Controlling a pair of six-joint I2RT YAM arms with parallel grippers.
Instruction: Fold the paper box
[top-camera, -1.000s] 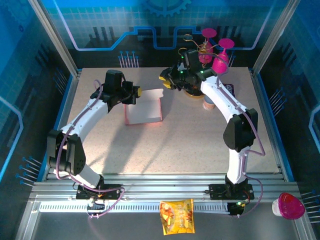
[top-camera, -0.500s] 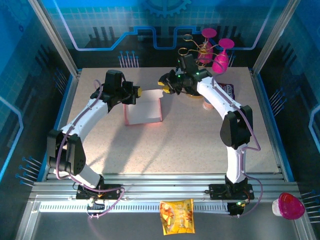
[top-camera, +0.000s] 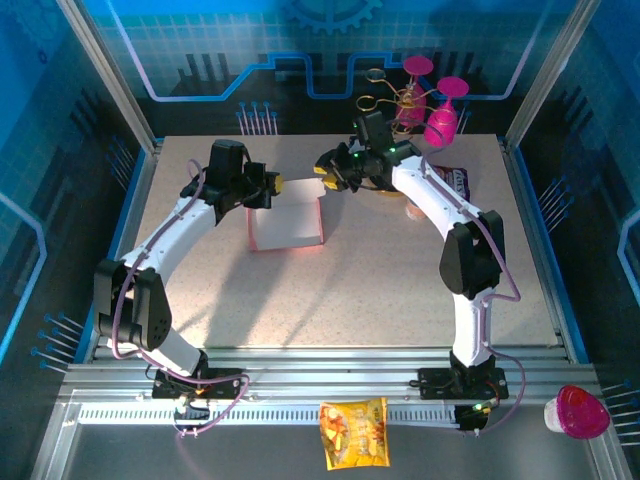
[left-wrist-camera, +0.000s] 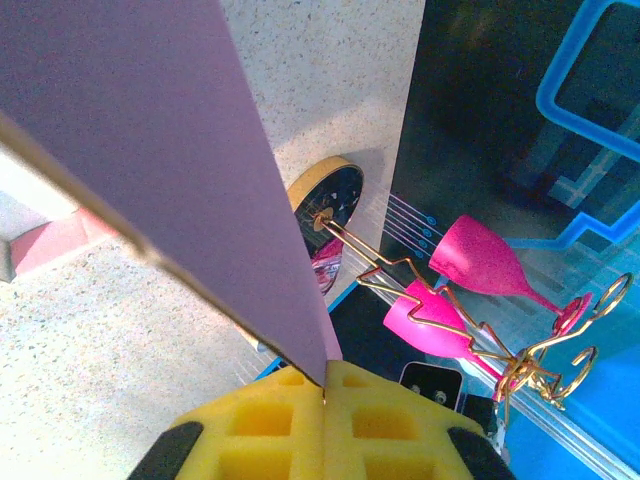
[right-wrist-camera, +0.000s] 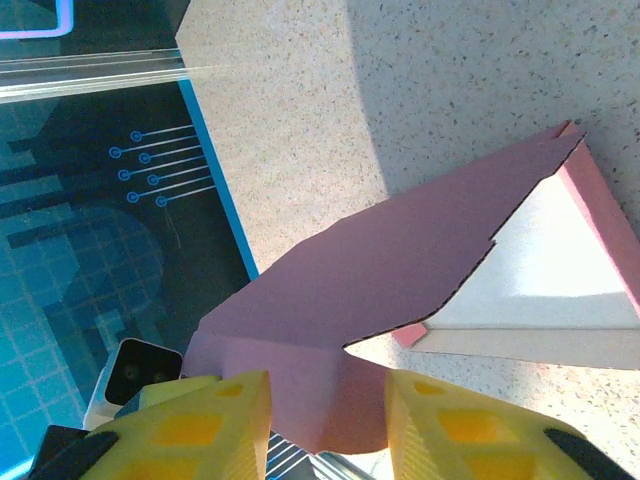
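Note:
The paper box (top-camera: 288, 222) lies half folded on the far middle of the table, pink outside and white inside, its walls partly raised. My left gripper (top-camera: 270, 187) is at its far left corner. In the left wrist view the yellow pads (left-wrist-camera: 270, 425) are pressed together on the edge of a pink panel (left-wrist-camera: 150, 130), so my left gripper (left-wrist-camera: 325, 385) is shut on it. My right gripper (top-camera: 326, 172) hovers at the box's far right corner. In the right wrist view it (right-wrist-camera: 325, 400) stands open, with a pink flap (right-wrist-camera: 400, 260) lying between the two fingers and untouched by either.
Magenta goblets on a gold wire rack (top-camera: 430, 100) stand at the back right, close behind my right arm. A dark packet (top-camera: 457, 178) and a small round item (top-camera: 415, 208) lie beside them. A snack bag (top-camera: 353, 432) and a pink-lidded tub (top-camera: 577, 412) sit by the near rail.
My right gripper has come down a little at the box's far right corner. My left gripper and the box have stayed where they were.

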